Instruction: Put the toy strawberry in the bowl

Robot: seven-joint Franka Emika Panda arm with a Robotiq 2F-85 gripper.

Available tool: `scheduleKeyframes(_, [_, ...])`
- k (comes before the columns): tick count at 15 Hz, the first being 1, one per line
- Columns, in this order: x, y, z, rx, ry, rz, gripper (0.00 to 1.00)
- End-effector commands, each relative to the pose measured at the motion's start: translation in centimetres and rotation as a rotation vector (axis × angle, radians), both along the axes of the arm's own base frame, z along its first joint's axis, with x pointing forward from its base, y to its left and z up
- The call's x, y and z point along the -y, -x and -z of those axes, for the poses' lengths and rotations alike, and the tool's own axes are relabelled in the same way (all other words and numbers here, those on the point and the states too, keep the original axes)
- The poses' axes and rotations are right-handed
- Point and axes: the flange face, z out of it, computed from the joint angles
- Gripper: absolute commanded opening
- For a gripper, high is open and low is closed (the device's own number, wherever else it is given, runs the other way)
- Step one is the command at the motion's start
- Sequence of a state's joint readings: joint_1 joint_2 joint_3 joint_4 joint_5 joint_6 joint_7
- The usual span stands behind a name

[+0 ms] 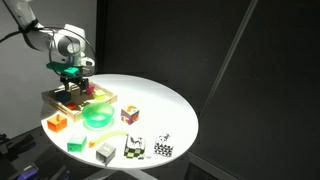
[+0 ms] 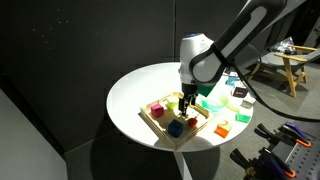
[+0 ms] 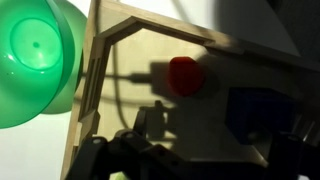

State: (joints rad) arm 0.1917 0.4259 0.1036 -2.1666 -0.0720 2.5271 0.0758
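In the wrist view the toy strawberry [image 3: 185,75], small, rounded and red, lies on the floor of the wooden tray [image 3: 125,35]. The green bowl [image 3: 30,55] stands just outside the tray's edge, and is also seen in both exterior views [image 1: 97,118] [image 2: 211,103]. My gripper [image 3: 222,135] hangs over the tray with its fingers spread and nothing between them; the strawberry lies just ahead of the fingertips. In both exterior views the gripper [image 1: 75,78] [image 2: 187,101] is low over the tray, and in the second I can pick out the strawberry beside it.
The tray [image 2: 165,136] also holds a pink block [image 2: 157,108] and a blue cube [image 2: 175,127]. On the round white table [image 1: 170,110] lie an orange block [image 1: 57,123], a flat green block [image 1: 77,143] and several patterned cubes [image 1: 131,116].
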Motion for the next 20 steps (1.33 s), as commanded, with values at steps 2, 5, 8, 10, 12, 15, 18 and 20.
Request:
scheduleKeyframes(2, [-0.3,-1.0,1.1,0.008,0.013,-0.008,1.0])
scheduleKeyframes(5, [-0.5,-1.1,1.8,0.006,0.01,-0.014,1.0])
scheduleKeyframes(8, [-0.7,-1.2,2.4,0.013,0.009,-0.021,1.0])
scheduleKeyframes(10, [-0.7,-1.2,2.7,0.02,0.009,-0.027,1.0])
scheduleKeyframes(12, [-0.7,-1.2,3.0,0.025,0.01,-0.032,1.0])
scheduleKeyframes(15, [-0.6,-1.2,3.5,0.026,0.012,-0.033,1.0])
scheduleKeyframes(18, [-0.4,-1.2,3.9,0.024,0.012,-0.03,1.0])
scheduleKeyframes(20, [-0.3,-1.1,4.1,0.023,0.013,-0.027,1.0])
